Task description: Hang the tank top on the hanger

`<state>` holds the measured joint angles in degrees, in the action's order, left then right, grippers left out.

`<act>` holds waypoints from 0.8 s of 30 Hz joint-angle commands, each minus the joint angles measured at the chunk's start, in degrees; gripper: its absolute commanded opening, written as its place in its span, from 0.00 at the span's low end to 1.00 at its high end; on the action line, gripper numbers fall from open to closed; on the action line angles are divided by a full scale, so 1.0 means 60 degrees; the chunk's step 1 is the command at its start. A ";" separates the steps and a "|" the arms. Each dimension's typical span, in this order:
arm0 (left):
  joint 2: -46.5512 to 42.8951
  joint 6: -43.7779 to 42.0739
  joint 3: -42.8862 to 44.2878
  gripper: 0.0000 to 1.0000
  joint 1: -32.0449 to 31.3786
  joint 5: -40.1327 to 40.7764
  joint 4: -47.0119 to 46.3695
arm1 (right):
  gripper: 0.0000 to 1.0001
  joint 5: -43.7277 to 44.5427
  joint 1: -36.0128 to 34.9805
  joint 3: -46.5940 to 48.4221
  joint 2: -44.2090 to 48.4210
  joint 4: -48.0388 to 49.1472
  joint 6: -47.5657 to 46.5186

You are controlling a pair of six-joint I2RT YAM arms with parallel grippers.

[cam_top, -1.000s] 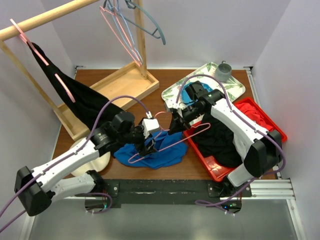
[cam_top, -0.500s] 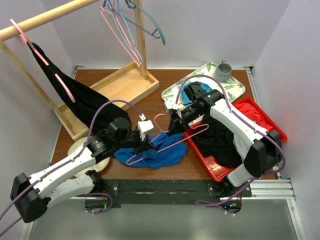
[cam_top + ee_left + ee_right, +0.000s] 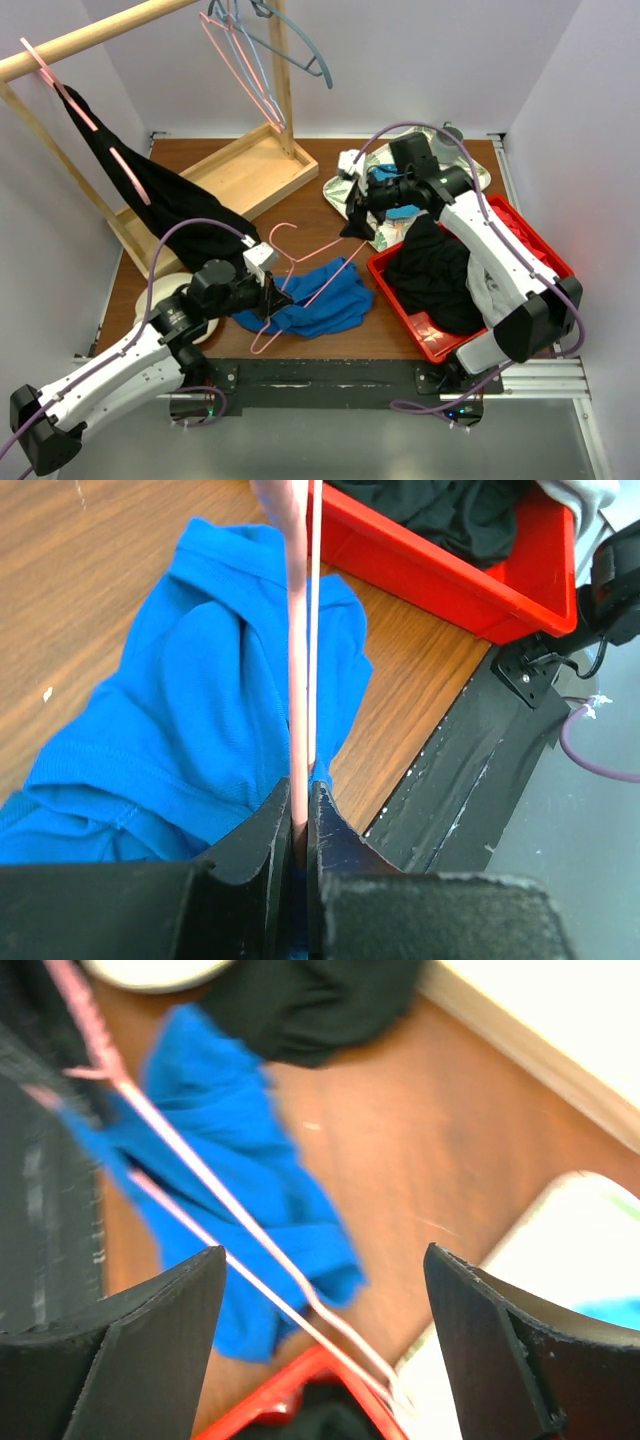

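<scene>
L end effector [image 3: 300,815]: jaws pressed together, pinching the hanger [image 3: 297,630] wire. Hanger runs fwd from the jaws, over the tank top [image 3: 200,710], which lies bunched on the worktop [image 3: 300,200] right under and ahead of them. R end effector [image 3: 325,1300]: fingers spread, empty, right by hanger's free end. Progress, my read: partway. Hanger's in hand, and one strap is on the shoulder by the L jaws. Left to do: thread the other strap and seat the top.

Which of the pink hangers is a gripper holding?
The hanger across the tank top on the table, clamped in the left gripper; the others hang on the rack.
</scene>
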<state>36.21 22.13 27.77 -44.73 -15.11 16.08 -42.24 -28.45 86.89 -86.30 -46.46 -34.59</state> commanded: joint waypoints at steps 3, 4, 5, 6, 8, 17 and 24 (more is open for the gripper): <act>0.0030 0.0428 0.0190 0.00 0.0043 0.0248 -0.0043 | 0.86 0.1255 0.0610 0.0109 0.0614 0.1180 0.1137; 0.0016 0.0457 0.0235 0.00 0.0043 0.0307 0.0088 | 0.86 0.1022 0.0625 0.0006 0.0687 0.1137 0.1005; 0.0001 0.0486 0.0293 0.00 0.0043 0.0481 0.0176 | 0.85 0.0686 0.0625 -0.0111 0.0760 0.0919 0.0554; -0.0057 0.0530 0.0395 0.00 0.0043 0.0642 0.0264 | 0.84 -0.0362 0.0596 -0.0431 0.0819 0.0728 0.0231; -0.0160 0.0764 0.0498 0.00 0.0043 0.1226 0.0543 | 0.81 -0.1349 0.0392 -0.0886 0.1053 0.0332 -0.0472; -0.0571 0.2405 0.0441 0.00 0.0043 0.3046 0.1042 | 0.79 0.1866 -0.1045 -0.3963 0.0850 0.3430 0.1438; -0.0688 0.2903 -0.0174 0.00 0.0043 0.2988 0.0646 | 0.74 0.3214 -0.1220 -0.4594 -0.0116 0.5163 0.3902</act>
<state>32.86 36.42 27.99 -44.69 1.23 22.55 -30.17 -35.18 60.31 -85.30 -25.91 -22.15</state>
